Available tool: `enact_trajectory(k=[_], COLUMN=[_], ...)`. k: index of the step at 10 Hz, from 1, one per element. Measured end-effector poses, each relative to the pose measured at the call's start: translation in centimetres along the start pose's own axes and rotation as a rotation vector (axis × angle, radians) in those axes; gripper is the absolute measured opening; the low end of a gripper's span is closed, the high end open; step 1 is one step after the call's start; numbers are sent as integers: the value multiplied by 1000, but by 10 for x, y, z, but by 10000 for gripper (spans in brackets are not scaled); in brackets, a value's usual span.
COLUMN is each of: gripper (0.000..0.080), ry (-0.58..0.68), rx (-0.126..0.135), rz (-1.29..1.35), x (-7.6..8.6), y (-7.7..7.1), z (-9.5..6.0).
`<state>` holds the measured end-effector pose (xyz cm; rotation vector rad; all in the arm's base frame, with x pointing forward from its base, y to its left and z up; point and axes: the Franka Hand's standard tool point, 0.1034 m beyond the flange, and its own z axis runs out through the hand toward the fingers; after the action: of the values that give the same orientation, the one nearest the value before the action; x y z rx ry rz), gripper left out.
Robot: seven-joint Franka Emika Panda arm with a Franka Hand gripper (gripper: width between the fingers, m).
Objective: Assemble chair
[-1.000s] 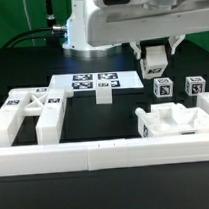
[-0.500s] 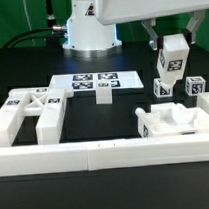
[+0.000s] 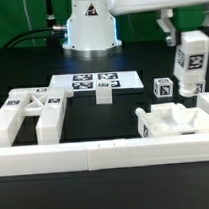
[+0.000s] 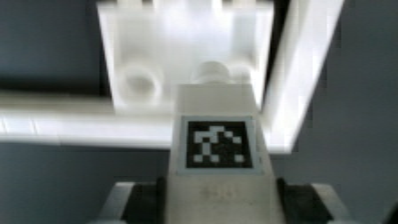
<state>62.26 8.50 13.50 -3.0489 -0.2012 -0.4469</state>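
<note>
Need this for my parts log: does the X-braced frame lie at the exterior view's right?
No, the X-braced frame lies at the exterior view's left.

On my screen the raised post (image 3: 193, 62) is white with a black-and-white square tag. The standing post (image 3: 163, 88) carries the same pattern. I see the X-braced frame (image 3: 33, 109), slab piece (image 3: 179, 120) and border wall (image 3: 105, 153) as white, the table (image 3: 113, 107) as black, and the marker board (image 3: 94, 83) as white with black tags.
</note>
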Motion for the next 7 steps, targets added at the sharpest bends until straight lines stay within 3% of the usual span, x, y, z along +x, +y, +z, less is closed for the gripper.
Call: enact_trajectory(k=[3, 7], gripper=[285, 285], ry=[-12, -4], rx=[3, 6], rz=[8, -31], x=[-3, 2], y=[0, -14], z=[2, 20])
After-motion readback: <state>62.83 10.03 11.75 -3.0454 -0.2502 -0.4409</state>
